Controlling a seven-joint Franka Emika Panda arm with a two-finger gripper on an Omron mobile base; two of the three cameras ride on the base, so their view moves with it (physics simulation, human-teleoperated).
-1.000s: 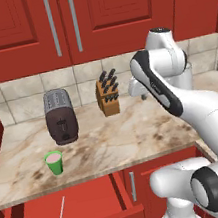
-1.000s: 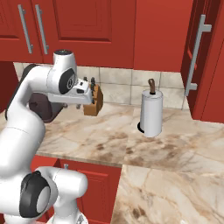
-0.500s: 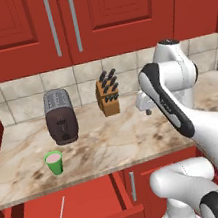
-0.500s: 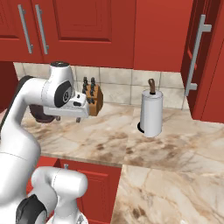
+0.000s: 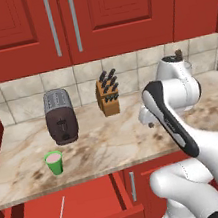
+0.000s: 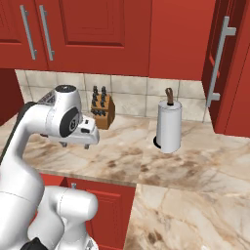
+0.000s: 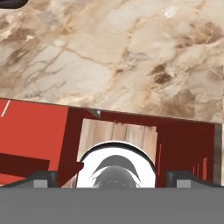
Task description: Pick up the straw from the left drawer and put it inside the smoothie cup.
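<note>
As my arm has swung lower over the counter (image 5: 111,136), my claw (image 6: 75,144) hangs released, empty, well apart from the straw (image 5: 61,213).

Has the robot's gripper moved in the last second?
Yes. The gripper has dropped lower, from level with the wooden knife block toward the marble counter edge.

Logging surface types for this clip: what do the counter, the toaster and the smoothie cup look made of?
The counter looks like polished marble: beige with brown veining. The toaster looks like brushed metal on top with a dark, perhaps plastic, front. The smoothie cup looks like matte green plastic, though the flat rendering leaves that open.
</note>
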